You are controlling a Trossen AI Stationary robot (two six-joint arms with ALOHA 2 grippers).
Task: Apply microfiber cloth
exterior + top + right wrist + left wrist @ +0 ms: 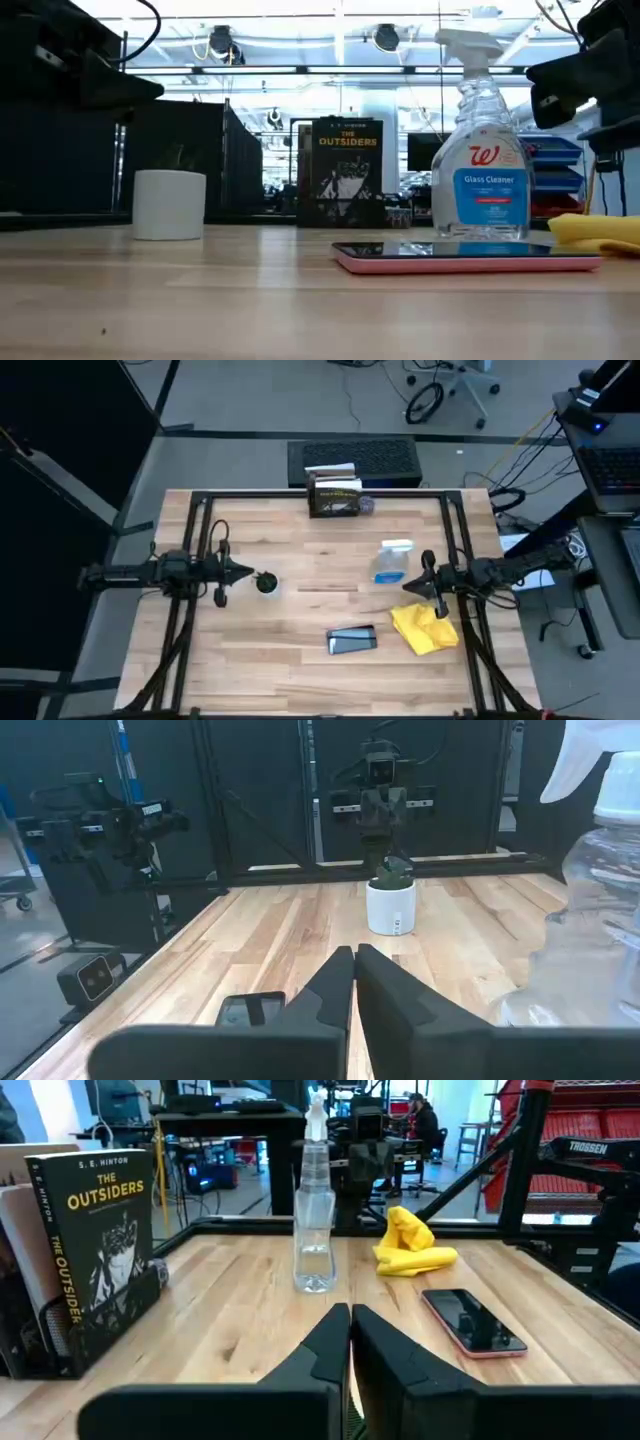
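The wooden table (300,630) carries all items, inspected from above with twelve o'clock at the far edge. The left gripper (243,572) sits at nine o'clock, fingers pressed together and empty, tip just beside the small white plant pot (266,582). The right gripper (410,586) sits at three o'clock, fingers likewise pressed together on nothing, tip between the spray bottle (391,561) and the microfiber cloth (424,626). At twelve o'clock a book (334,495), "The Outsiders", stands upright in a wire holder. The spray bottle, clear with a blue label, stands at about two o'clock. The microfiber cloth, bright yellow and crumpled, lies at four o'clock, apart from both grippers. The black smartphone (352,640) lies flat at five o'clock, just beside the cloth.
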